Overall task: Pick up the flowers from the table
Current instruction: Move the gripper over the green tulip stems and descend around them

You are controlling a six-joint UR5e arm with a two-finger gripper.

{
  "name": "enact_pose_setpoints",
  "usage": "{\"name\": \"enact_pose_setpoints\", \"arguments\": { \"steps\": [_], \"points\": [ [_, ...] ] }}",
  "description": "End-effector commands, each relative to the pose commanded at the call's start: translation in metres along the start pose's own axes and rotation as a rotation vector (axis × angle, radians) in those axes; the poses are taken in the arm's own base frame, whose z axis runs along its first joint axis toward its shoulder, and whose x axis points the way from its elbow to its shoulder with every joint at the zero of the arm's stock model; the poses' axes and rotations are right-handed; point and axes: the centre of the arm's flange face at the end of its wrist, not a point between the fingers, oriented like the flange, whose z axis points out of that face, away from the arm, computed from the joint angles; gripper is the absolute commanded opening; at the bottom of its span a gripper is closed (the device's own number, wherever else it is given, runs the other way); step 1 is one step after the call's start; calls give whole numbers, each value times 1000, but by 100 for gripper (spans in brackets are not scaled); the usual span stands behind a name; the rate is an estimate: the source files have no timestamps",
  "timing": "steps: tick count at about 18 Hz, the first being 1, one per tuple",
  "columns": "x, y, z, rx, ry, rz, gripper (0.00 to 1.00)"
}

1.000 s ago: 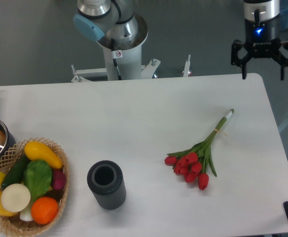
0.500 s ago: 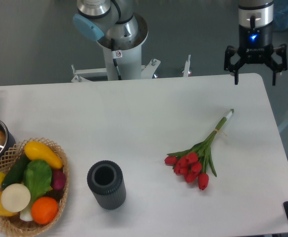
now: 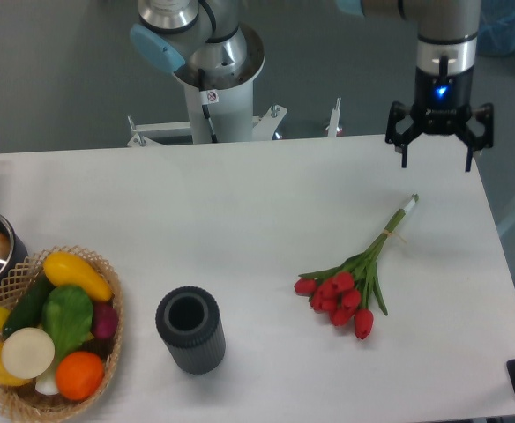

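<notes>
White tabletop (image 3: 240,211) carried the flowers (image 3: 350,286) lying right of centre, stems pointing toward the far right; the hand (image 3: 436,159) hung open and empty above the far right edge, apart from them

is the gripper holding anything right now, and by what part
Nothing is held. The gripper is open and empty above the table's far edge; the flowers lie untouched on it.
</notes>
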Motion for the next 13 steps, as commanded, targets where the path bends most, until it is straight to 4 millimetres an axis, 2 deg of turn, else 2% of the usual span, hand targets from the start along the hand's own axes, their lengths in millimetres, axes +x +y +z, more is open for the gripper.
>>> {"name": "enact_pose_setpoints", "arguments": {
  "steps": [3, 7, 13],
  "points": [
    [5, -2, 52, -79, 72, 86, 100],
    [10, 0, 93, -111, 136, 135, 100],
    [11, 5, 125, -119, 184, 138, 100]
  ]
}}
